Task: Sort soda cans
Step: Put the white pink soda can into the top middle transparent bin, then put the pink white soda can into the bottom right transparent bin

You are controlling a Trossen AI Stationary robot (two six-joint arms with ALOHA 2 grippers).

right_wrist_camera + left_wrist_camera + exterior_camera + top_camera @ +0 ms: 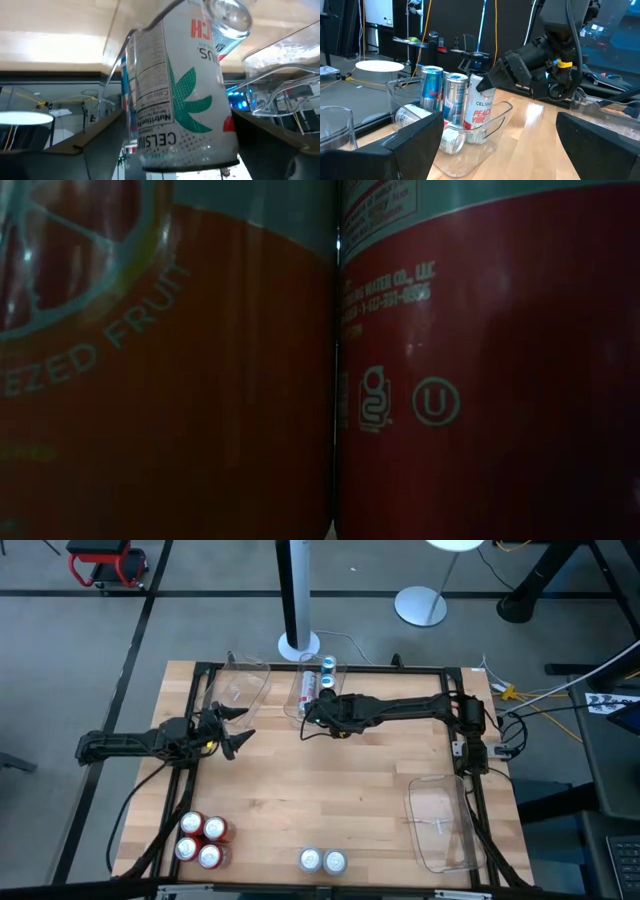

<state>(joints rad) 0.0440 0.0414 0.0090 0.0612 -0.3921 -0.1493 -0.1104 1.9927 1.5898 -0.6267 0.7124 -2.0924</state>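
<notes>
A clear bin [300, 712] stands at the far middle of the table and holds several soda cans. In it a white can [479, 112] stands upright beside two blue-silver cans [442, 92], and another can lies on the bin's floor [452, 141]. My right gripper [489, 84] slants down over the white can [180, 85], open, with its fingers on either side of the can's upper part. My left gripper [240, 728] waits open at the left. Several red cans [202, 840] stand near left, and two silver cans [322, 860] stand near the middle.
An empty clear bin [246, 685] stands at the far left, and another [440, 825] lies near right. A black frame [330, 668] runs around the table. In the low view, two red cans [170, 390] close to the camera block everything behind them.
</notes>
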